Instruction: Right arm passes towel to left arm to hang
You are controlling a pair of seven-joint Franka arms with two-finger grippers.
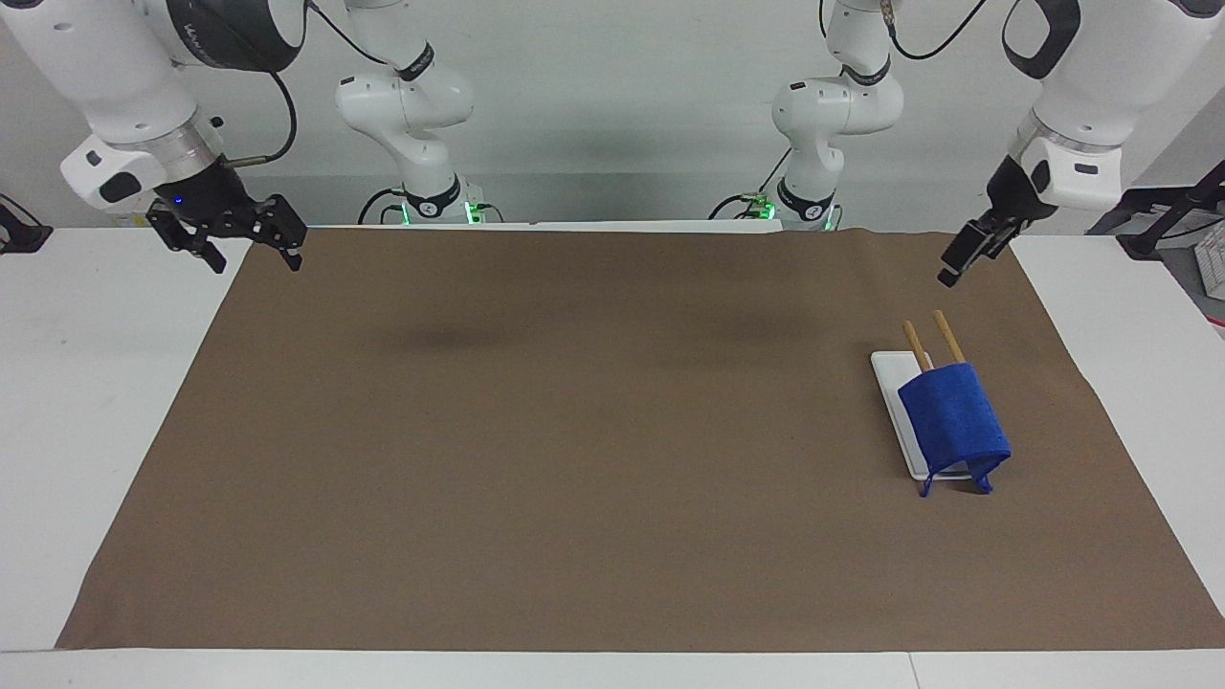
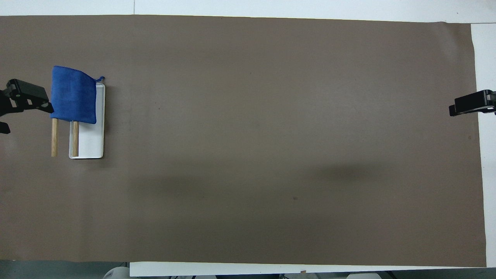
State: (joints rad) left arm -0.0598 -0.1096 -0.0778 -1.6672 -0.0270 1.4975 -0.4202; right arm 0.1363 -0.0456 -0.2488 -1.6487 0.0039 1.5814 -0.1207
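The blue towel (image 1: 954, 421) hangs folded over two wooden rods (image 1: 947, 335) of a rack with a white base (image 1: 895, 397), toward the left arm's end of the table. It also shows in the overhead view (image 2: 73, 95). No gripper touches it. My left gripper (image 1: 959, 261) is up in the air over the brown mat's edge beside the rack, open and empty; it also shows in the overhead view (image 2: 23, 116), beside the towel. My right gripper (image 1: 254, 258) hangs open and empty over the mat's corner at the right arm's end; one of its fingers (image 2: 471, 104) shows in the overhead view.
A brown mat (image 1: 574, 459) covers most of the white table (image 1: 96, 383). The rods (image 2: 74, 137) stick out bare from the towel toward the robots over the white base (image 2: 91, 143).
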